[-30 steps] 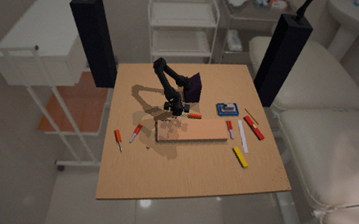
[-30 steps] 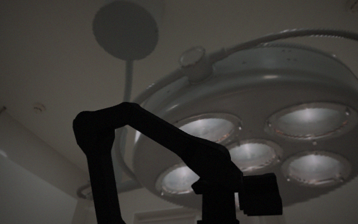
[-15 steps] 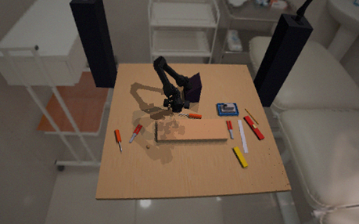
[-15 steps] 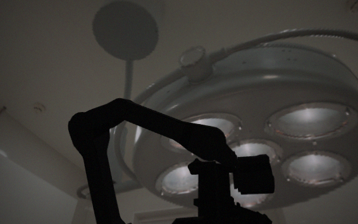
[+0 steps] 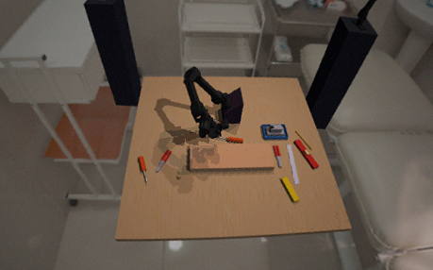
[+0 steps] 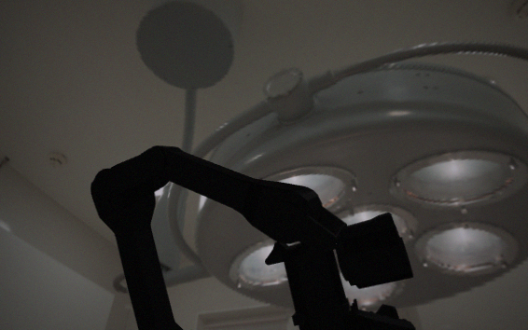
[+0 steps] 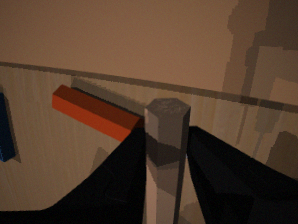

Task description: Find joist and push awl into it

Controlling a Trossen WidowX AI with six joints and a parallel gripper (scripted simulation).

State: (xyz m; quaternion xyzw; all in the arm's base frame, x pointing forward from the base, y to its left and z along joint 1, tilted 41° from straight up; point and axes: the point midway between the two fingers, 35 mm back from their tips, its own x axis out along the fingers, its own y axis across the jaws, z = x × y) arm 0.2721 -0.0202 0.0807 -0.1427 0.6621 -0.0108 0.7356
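My gripper point(image 5: 215, 134) point(image 7: 165, 136) is shut on the awl's grey-brown six-sided handle point(image 7: 166, 145), which stands between the fingers in the wrist view. The awl's tip is hidden. The gripper is at the back left of the floor panel point(image 5: 241, 155) point(image 7: 125, 35), near its long back edge; its exact height cannot be told. The panel is a flat tan board, partly under the arm's shadow. The stud finder point(image 5: 275, 129), a grey block, sits in the blue tray point(image 5: 275, 139) right of the gripper. No hole can be made out in the panel.
An orange-handled screwdriver point(image 5: 234, 140) point(image 7: 95, 112) lies just behind the panel. Another screwdriver point(image 5: 142, 163) and red-handled pliers point(image 5: 164, 160) lie left. Right are a second red-handled tool point(image 5: 278, 154), a white strip point(image 5: 293, 165), a red level point(image 5: 306, 154), a pencil point(image 5: 303, 139) and a yellow block point(image 5: 289, 189).
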